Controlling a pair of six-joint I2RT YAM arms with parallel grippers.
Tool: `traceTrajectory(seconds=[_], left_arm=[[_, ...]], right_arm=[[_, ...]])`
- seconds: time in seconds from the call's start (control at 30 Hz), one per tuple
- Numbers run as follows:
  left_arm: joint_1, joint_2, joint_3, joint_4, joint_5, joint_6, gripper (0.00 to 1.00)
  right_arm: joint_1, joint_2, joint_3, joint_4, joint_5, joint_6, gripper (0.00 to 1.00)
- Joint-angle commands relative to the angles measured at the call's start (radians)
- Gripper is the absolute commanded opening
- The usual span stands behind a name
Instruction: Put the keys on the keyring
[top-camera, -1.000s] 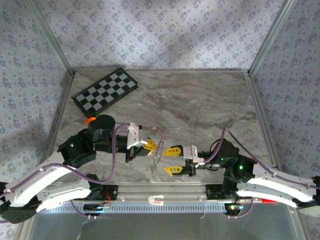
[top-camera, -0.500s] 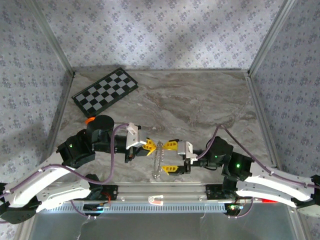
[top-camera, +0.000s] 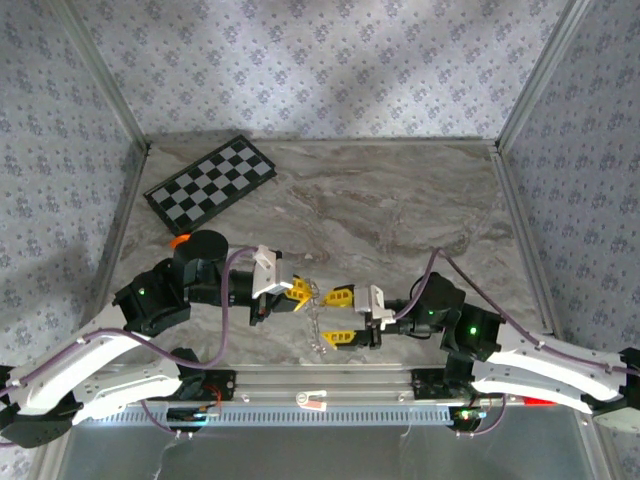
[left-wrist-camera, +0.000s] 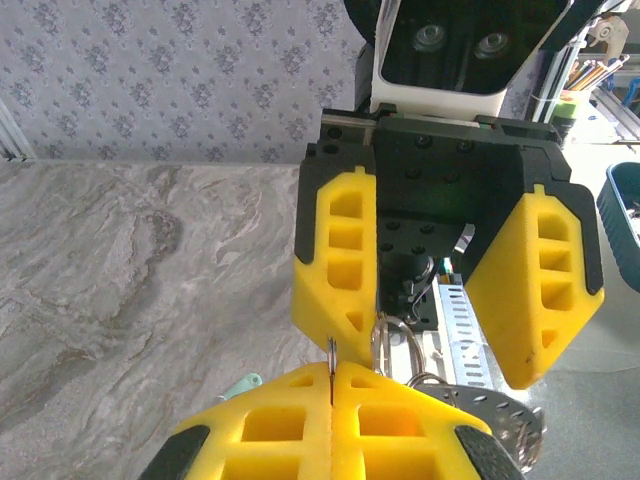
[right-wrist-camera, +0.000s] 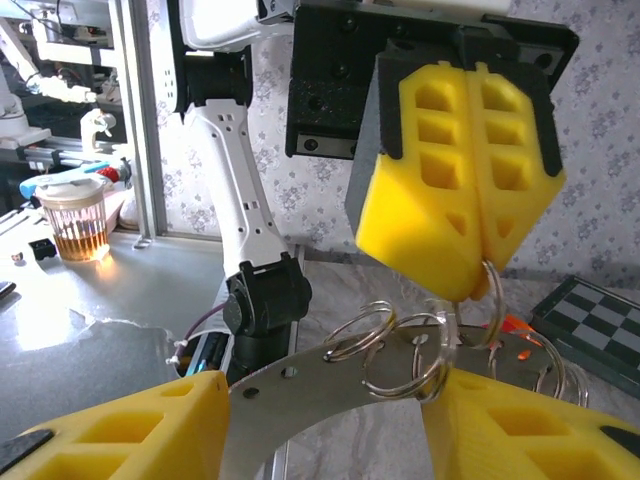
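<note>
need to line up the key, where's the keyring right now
In the top view the keyring hangs low and central, pinched in the shut left gripper on its left, with the open right gripper facing it from the right.

Soft light, mottled wall (top-camera: 330, 60) shadows, sharp left claw (right-wrist-camera: 472, 288)

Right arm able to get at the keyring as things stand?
Probably yes. The left gripper, shut on the keyring, holds it off the table. The right gripper faces it with jaws open, the ring right at their mouth. Nothing sits in the way.
</note>
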Motion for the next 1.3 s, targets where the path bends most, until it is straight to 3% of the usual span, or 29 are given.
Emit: traceTrajectory(seconds=[0.0, 0.47, 0.77, 1.27], left_arm=[[-0.006, 0.002, 0.001, 0.027, 0.004, 0.009, 0.00], [-0.006, -0.001, -0.006, 0.013, -0.023, 0.013, 0.00], [-0.006, 0.017, 0.031, -0.048, -0.022, 0.044, 0.00], [-0.026, 0.066, 0.081, -0.105, -0.002, 0.070, 0.00]], right_arm=[[0.014, 0.003, 0.025, 0.039, -0.038, 0.005, 0.51], [0.034, -0.008, 0.037, 0.015, -0.016, -0.014, 0.48], [0.033, -0.133, 0.102, -0.232, 0.152, -0.088, 0.49], [0.018, 0.013, 0.224, -0.398, 0.199, -0.151, 0.37]])
